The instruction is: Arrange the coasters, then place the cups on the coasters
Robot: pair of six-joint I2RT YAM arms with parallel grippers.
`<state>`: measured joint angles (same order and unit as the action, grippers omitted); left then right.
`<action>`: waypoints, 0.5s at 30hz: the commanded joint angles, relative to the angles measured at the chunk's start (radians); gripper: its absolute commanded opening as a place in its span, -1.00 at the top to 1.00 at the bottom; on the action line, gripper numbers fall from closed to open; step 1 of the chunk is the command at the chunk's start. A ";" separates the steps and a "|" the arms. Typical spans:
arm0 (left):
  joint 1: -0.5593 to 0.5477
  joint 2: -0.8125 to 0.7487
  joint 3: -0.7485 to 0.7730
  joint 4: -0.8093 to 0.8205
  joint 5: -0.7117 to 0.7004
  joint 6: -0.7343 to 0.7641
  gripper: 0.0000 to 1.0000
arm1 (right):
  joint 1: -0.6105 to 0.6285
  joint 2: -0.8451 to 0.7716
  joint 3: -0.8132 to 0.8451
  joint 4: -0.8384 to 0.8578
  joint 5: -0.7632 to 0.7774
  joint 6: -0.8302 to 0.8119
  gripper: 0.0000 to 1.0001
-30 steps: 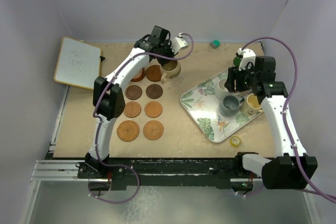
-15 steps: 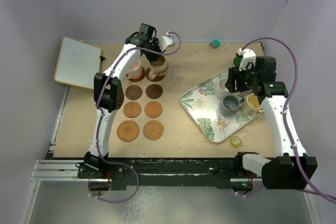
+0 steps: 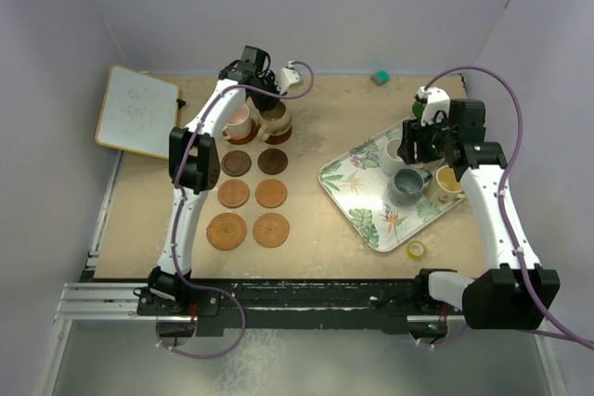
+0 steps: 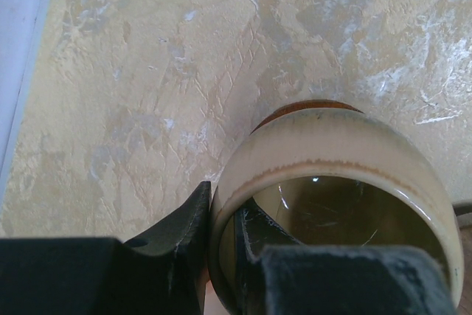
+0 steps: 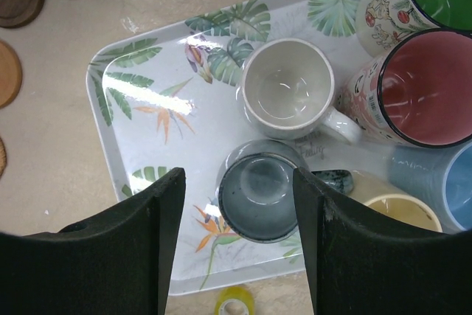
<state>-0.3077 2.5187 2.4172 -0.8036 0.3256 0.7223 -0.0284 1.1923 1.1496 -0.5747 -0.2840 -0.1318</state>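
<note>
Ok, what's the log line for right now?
left end effector: shut on tan cup rim, over a coaster | right end effector: open above slate cup on tray

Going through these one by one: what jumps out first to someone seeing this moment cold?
The left end effector pinches the rim of the tan mug at the grid's far end, beside the pink mug sitting on its coaster. Six bare coasters lie nearer in two columns. On the right, the open right end effector hovers above the leaf-patterned tray crowded with the remaining mugs.
</note>
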 commanded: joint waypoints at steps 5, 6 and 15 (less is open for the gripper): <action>0.015 -0.024 0.081 0.013 0.085 0.041 0.94 | -0.005 0.005 0.006 0.002 -0.027 -0.022 -0.26; 0.016 -0.024 0.081 0.010 0.085 0.041 0.94 | -0.005 0.006 0.006 0.004 -0.027 -0.022 -0.26; 0.018 -0.018 0.073 0.008 0.079 0.054 0.94 | -0.005 0.003 0.004 0.008 -0.025 -0.032 -0.27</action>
<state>-0.3012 2.5233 2.4256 -0.8345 0.3550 0.7540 -0.0284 1.1988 1.1496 -0.5777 -0.2840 -0.1429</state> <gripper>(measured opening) 0.125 0.631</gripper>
